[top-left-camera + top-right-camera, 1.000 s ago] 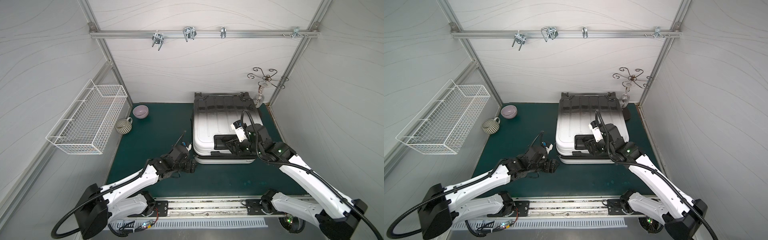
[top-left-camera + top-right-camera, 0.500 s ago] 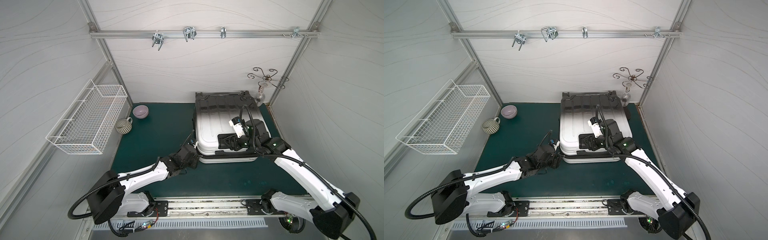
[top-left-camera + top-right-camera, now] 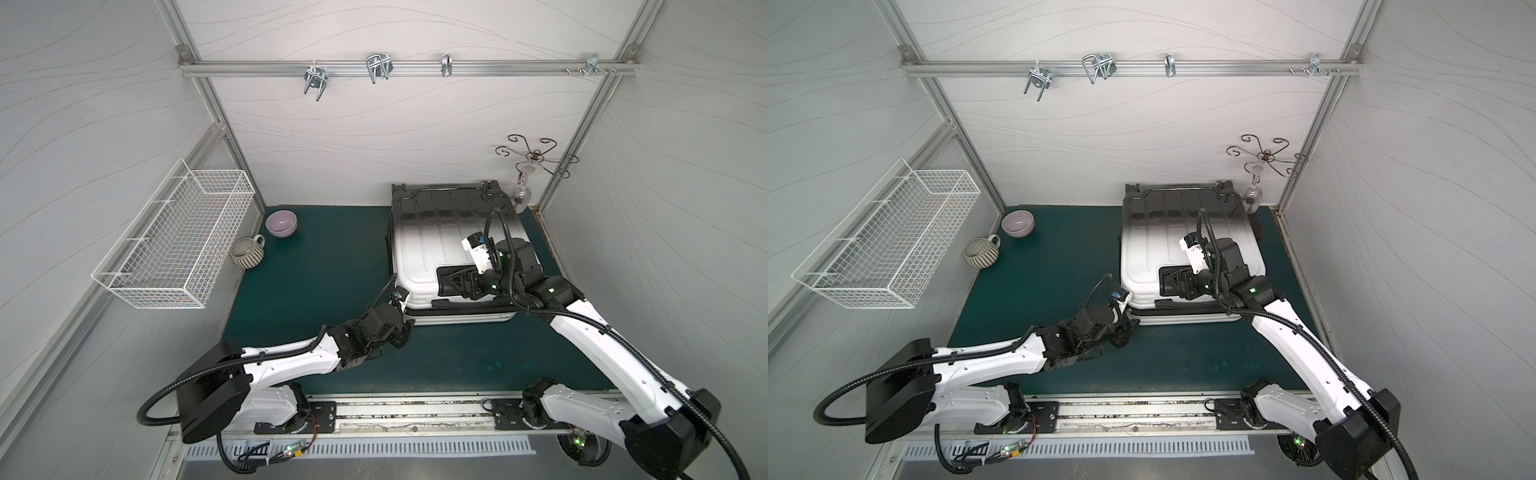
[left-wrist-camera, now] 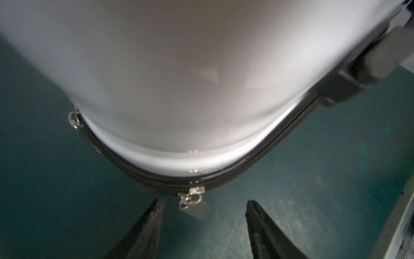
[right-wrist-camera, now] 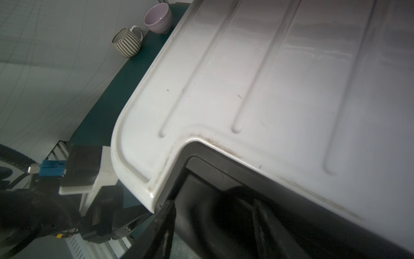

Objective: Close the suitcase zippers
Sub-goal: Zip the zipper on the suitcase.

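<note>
The suitcase (image 3: 432,241) (image 3: 1158,245) lies flat and closed on the green mat, white at its near end and black at its far end. My left gripper (image 3: 405,326) (image 3: 1127,328) is low at its near left corner. In the left wrist view it (image 4: 205,203) is open, and a metal pull (image 4: 198,207) of the zippers (image 4: 268,152) hangs just ahead of the tips, untouched. Another pull (image 4: 76,121) sits further round the corner. My right gripper (image 3: 451,282) (image 3: 1173,282) (image 5: 212,206) rests on the shell with fingers apart in the black handle recess (image 5: 201,170).
A purple bowl (image 3: 281,222) and a striped mug (image 3: 247,254) stand at the mat's back left. A wire basket (image 3: 174,249) hangs on the left wall. A glass (image 3: 523,195) under a metal stand is in the back right corner, beside the suitcase.
My left gripper has moved forward and right to the suitcase's near left corner, and its jaws have narrowed somewhat. The right gripper has shifted slightly on the shell.
</note>
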Controlling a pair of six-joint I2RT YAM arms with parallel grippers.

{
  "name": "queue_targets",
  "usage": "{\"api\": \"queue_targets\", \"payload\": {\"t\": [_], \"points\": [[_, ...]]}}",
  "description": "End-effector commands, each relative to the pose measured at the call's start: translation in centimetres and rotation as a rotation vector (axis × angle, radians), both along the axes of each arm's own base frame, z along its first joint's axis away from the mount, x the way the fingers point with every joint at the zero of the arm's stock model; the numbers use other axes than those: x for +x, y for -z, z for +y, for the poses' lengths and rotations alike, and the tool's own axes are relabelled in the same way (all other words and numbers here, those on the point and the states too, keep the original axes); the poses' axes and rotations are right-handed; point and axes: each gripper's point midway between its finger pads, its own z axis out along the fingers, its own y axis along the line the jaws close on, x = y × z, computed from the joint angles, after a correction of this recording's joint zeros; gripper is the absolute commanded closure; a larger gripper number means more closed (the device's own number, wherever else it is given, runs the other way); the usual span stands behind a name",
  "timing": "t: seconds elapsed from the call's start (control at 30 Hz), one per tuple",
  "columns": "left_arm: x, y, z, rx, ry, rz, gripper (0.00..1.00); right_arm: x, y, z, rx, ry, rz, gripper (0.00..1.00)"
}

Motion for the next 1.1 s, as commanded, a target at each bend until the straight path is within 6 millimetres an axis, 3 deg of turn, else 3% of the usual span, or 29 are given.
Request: {"api": "queue_targets", "payload": {"t": [0.0,0.33,0.7,0.8,0.97,1.07], "points": [[1.4,-1.5,-1.3,-0.008,-0.01,-0.029,0.46,-0.9,3.4,-1.1,-0.063,0.028,0.11,0.42],[2.5,-1.0,-1.3,-0.011,-0.082,-0.025,0.59,-0.8,3.7,-1.3,-0.063,0.038,0.117,0.42],[4.9,-3.2,0.5,-0.035,-0.235,-0.119,1.0,-0.7,5.1,-2.3,-0.096,0.089,0.144,0.42],[6.1,-2.9,2.7,-0.057,-0.308,-0.078,1.0,-0.4,5.7,-3.3,-0.117,0.131,0.159,0.43],[8.1,-2.4,8.5,-0.087,-0.45,-0.021,1.0,-0.4,6.6,-4.8,-0.133,0.174,0.179,0.46],[7.7,-3.5,7.9,-0.134,-0.384,-0.029,1.0,-0.6,6.7,-4.6,-0.111,0.161,0.183,0.46]]}}
